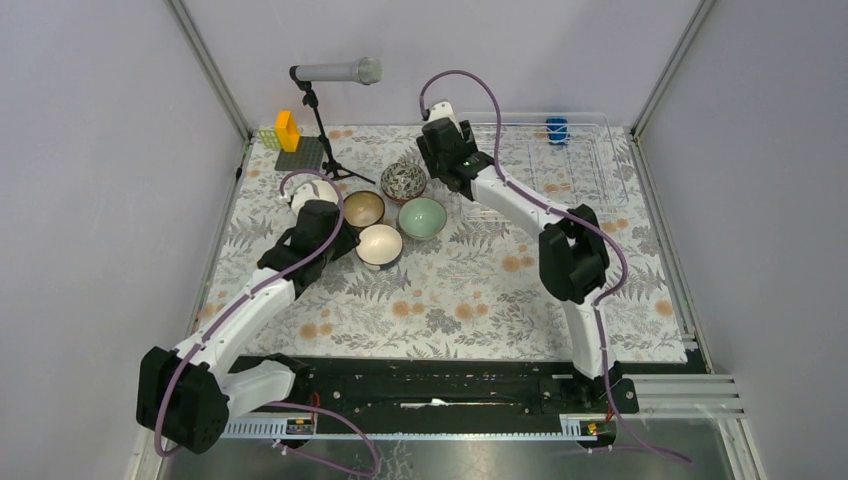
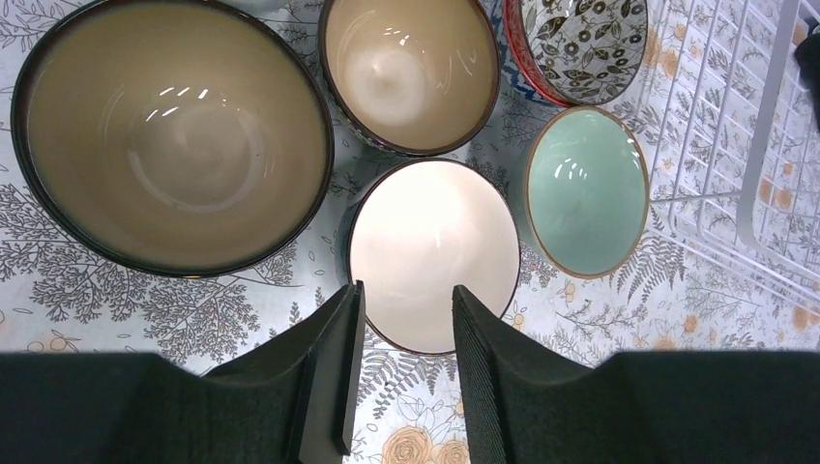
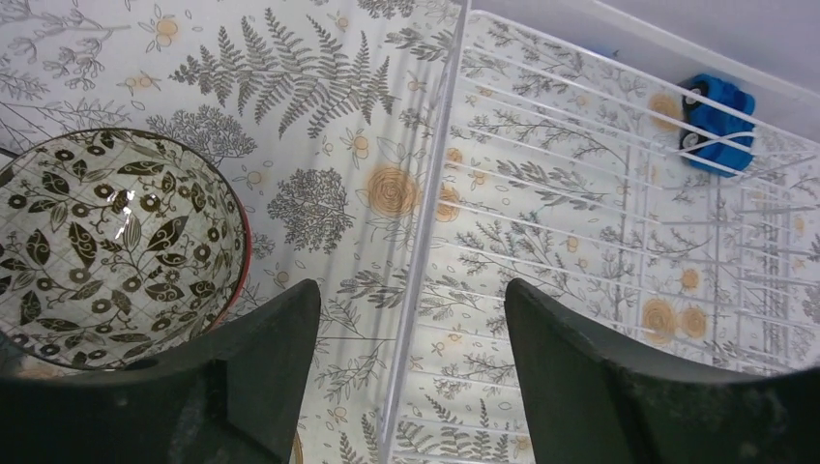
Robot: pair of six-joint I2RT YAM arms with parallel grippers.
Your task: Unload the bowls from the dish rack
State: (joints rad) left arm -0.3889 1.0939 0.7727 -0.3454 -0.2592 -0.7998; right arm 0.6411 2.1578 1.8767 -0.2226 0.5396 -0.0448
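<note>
Several bowls stand together on the patterned tablecloth left of the dish rack (image 1: pixel 585 172): a grey floral-patterned bowl (image 1: pixel 404 180), a mint green bowl (image 1: pixel 422 218), a dark brown bowl (image 1: pixel 363 209), a dark bowl with a white inside (image 1: pixel 379 245), and a larger dark-rimmed bowl (image 2: pixel 174 135). My left gripper (image 2: pixel 404 329) is open and empty, its fingers just short of the near rim of the white-inside bowl (image 2: pixel 432 251). My right gripper (image 3: pixel 411 309) is open and empty above the rack's left rim (image 3: pixel 435 222), beside the floral bowl (image 3: pixel 111 246). No bowl shows in the rack.
A blue toy-like object (image 1: pixel 557 130) lies at the rack's far edge and also shows in the right wrist view (image 3: pixel 717 121). A microphone on a stand (image 1: pixel 335 72) and a yellow block (image 1: pixel 288 132) on a grey plate stand at the back left. Walls enclose the table.
</note>
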